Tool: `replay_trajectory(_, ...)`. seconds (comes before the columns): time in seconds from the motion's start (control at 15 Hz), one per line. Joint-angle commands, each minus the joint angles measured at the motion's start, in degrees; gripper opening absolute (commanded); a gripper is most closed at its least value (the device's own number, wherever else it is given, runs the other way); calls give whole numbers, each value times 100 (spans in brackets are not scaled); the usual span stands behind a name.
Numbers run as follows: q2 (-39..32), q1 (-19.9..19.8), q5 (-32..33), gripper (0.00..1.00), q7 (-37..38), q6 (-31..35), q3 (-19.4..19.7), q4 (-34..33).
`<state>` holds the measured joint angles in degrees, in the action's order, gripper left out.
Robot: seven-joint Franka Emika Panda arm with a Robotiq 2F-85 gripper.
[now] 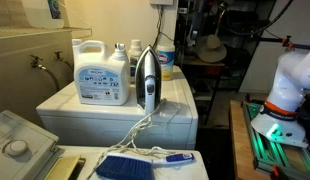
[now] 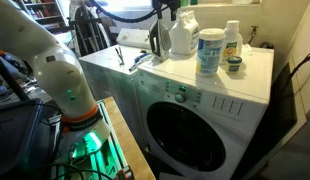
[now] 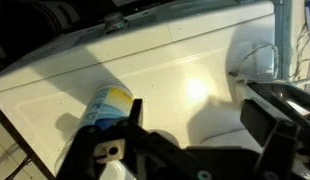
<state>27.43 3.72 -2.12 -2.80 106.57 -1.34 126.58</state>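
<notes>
In the wrist view my gripper (image 3: 200, 120) is open and empty, its two dark fingers spread wide above the white top of a washing machine (image 3: 185, 70). A canister with a blue and yellow label (image 3: 105, 104) stands just outside one finger, not touching it. A white object with a cord (image 3: 257, 62) sits near the other finger. In both exterior views the canister (image 2: 209, 50) (image 1: 166, 62) stands on the washer top (image 2: 250, 80) near an upright iron (image 1: 145, 80) and a large white detergent jug (image 1: 102, 72) (image 2: 182, 35). The gripper itself is not clear in either exterior view.
A small bottle (image 2: 232, 38) and a small jar (image 2: 235, 66) stand by the canister. The iron's cord (image 1: 145, 125) hangs over the washer's edge. A blue brush (image 1: 130, 165) lies on a lower surface. The robot's base (image 2: 65, 90) stands beside the washer's round door (image 2: 190, 135).
</notes>
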Motion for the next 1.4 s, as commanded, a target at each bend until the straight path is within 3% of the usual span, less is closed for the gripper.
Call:
replay_trajectory(0.0, -5, -20, -8, 100, -5, -13, -18, -14)
replay_trajectory(0.53, -399, 73, -842, 100, -2578, 262, 1067, -431)
replay_trajectory(0.6, -274, -23, -573, 100, -2050, 205, 763, -325)
replay_trajectory(0.93, -362, -95, -540, 100, -2066, 295, 763, -375)
replay_trajectory(1.07, -582, -296, -715, 100, -1833, 498, 1006, -524)
replay_trajectory(1.33, -926, -468, -1406, 100, -2101, 921, 1565, -728)
